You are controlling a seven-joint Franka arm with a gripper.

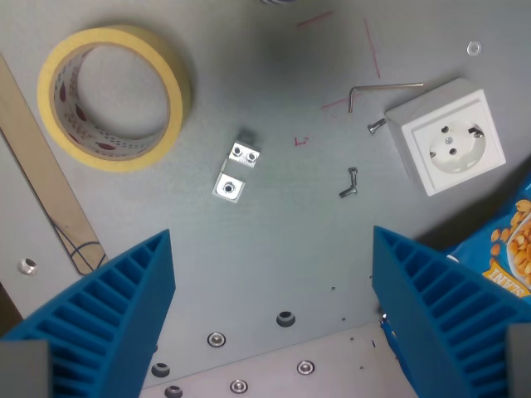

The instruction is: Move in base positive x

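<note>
My gripper (272, 274) looks straight down at a grey metal table (274, 240). Its two blue ribbed fingers (108, 319) stand far apart at the bottom left and bottom right of the wrist view, open with nothing between them. Below the gap lies bare table with bolt holes (285, 318). A small metal angle bracket (236, 172) lies just ahead of the gap, near the centre.
A yellow tape roll (112, 95) lies at the upper left beside a wooden strip (46, 178). A white wall socket (446, 135) sits at the upper right, with an Allen key (377, 88) and small screws (349, 182) near it. A blue snack bag (510, 249) lies at the right edge.
</note>
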